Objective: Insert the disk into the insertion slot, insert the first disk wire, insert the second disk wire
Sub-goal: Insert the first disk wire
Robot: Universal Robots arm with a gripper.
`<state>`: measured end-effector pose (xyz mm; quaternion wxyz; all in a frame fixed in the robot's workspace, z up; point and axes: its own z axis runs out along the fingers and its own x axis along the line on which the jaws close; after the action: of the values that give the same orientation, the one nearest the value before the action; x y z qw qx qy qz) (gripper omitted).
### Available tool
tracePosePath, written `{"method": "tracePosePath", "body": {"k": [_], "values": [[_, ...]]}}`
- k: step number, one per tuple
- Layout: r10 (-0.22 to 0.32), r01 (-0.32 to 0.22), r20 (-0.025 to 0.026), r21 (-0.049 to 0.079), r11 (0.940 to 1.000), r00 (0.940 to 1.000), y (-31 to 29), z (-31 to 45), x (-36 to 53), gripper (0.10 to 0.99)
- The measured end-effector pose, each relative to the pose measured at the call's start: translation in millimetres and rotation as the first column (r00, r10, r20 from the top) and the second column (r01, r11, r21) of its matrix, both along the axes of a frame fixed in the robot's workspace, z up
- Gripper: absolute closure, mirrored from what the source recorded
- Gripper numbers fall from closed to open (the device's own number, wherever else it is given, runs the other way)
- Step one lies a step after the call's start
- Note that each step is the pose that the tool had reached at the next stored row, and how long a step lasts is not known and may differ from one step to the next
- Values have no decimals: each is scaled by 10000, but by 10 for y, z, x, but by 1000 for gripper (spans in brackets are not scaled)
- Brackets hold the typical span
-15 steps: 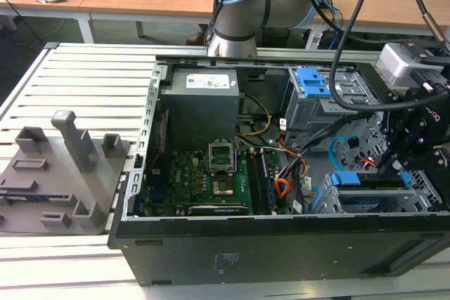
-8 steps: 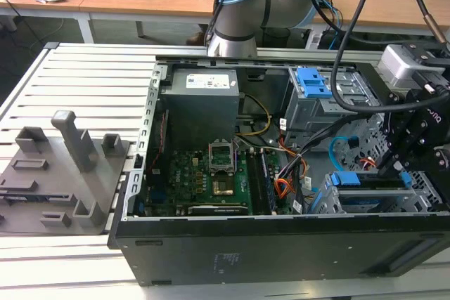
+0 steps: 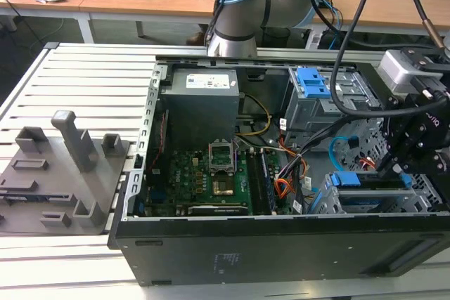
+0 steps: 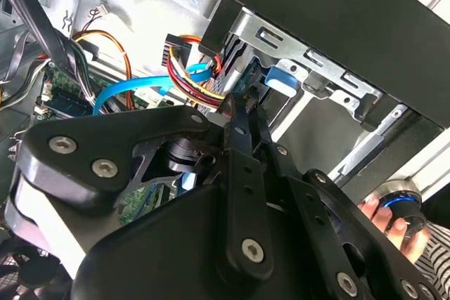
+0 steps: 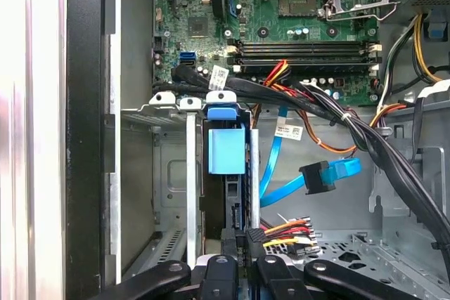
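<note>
The disk [image 5: 226, 151], in its blue frame, stands seated in the insertion slot [image 5: 191, 173] at the case's corner on the exterior view's right [image 3: 346, 179]. My gripper [image 5: 244, 244] is at the disk's rear edge with its fingers drawn together on the small dark plug of the first disk wire [image 5: 285, 228], whose red, yellow and black strands trail off sideways. In the second wrist view the fingertips [image 4: 242, 110] meet beside that bundle [image 4: 193, 79]. The second disk wire [image 5: 330, 173], light blue with a dark plug, hangs loose beside the disk, apart from it.
A thick black cable bundle [image 5: 365, 138] crosses above the slot. The motherboard [image 3: 204, 173] and power supply [image 3: 200, 103] fill the case's other half. A taller cage with blue latches [image 3: 313, 86] stands behind. Grey fixtures [image 3: 63, 166] sit outside. A hand [image 4: 383, 216] shows beyond the case wall.
</note>
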<state>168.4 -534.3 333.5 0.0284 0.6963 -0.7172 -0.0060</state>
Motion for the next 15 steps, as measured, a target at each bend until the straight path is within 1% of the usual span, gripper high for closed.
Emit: {"method": "tracePosePath", "body": {"k": [2,3,4,6,7,9,11,12,13,15], "values": [[0,0,0,25,10000,10000,0,-9,1,914],[0,0,0,13,10000,10000,0,-6,1,839],[1,-1,0,1,10000,10000,0,2,1,839],[0,0,0,-5,10000,10000,0,143,1,839],[0,0,1,-9,10000,10000,0,186,1,839],[0,0,1,-14,10000,10000,0,328,1,839],[1,-1,1,-18,10000,10000,4,399,1,839],[0,0,1,-17,10000,10000,13,420,1,839],[0,0,1,-16,10000,10000,14,423,1,922],[0,0,1,-16,10000,10000,15,425,1,922]]}}
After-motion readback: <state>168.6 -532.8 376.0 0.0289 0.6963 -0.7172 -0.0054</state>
